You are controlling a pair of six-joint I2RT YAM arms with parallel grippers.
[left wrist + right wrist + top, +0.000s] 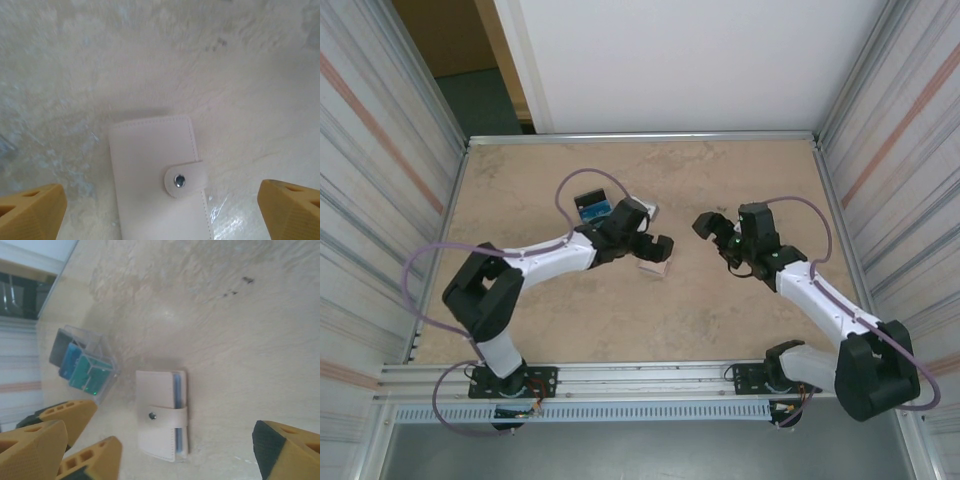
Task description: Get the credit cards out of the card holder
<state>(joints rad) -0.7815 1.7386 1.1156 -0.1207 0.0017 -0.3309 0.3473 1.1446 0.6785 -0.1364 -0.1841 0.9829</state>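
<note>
Left tool (160, 212) hangs open directly over the closed card holder (155, 170), which lies lengthwise between its fingers (30, 212); right tool (715, 236) open, farther off.

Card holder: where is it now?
The card holder lies on the table near the middle of the top view, under the left hand, the credit cards just beyond it.

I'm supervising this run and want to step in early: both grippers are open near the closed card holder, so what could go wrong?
1. The card holder lies snapped shut with a blue edge showing inside; a pinch by the open left gripper may just slide it.
2. The credit cards lie close by and could get knocked.
3. The open right gripper is near; the arms might collide.
</note>
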